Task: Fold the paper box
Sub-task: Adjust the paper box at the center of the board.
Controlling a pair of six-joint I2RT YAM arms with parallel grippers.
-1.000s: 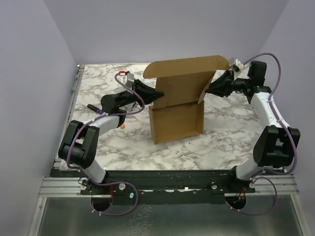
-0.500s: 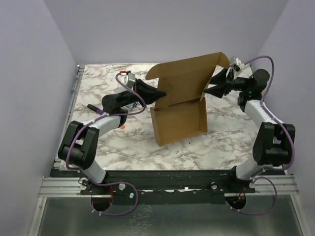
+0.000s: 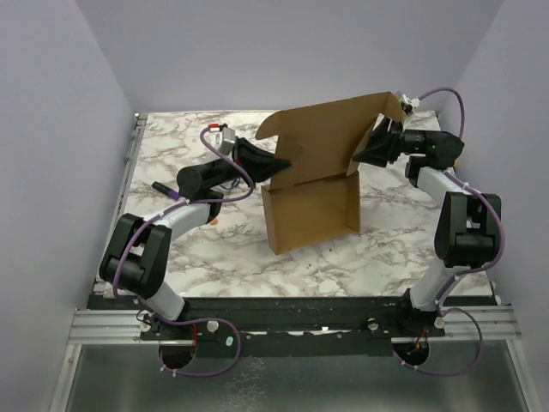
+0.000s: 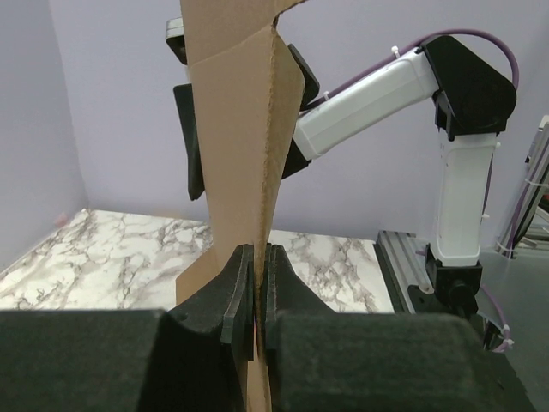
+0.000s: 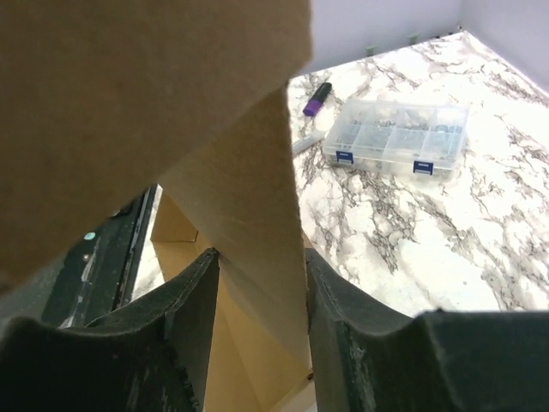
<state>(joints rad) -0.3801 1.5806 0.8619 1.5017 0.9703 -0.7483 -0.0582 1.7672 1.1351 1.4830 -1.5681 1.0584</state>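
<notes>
Paper box point(image 3: 313, 184) stands mid-table point(image 3: 386, 249), with its shallow tray at the front and its tall panel rising behind. The left gripper point(image 3: 283, 163) is at the box's left edge, with the wall pinched between its 2 fingers. The right gripper point(image 3: 371, 154) is at the box's right rear, 1 flap between its fingers. Left of the box lies a compartment case point(image 5: 396, 136), and a marker point(image 5: 316, 98) lies just beyond it, farther from the box.

— How is the left gripper point(image 4: 256, 287) doing?
— It's pinching the paper box point(image 4: 236, 129), jaws nearly meeting.
— And the right gripper point(image 5: 262, 266)?
— It's reaching in, elbow bent, fingers point(image 5: 184, 300) standing apart, straddling a flap.
</notes>
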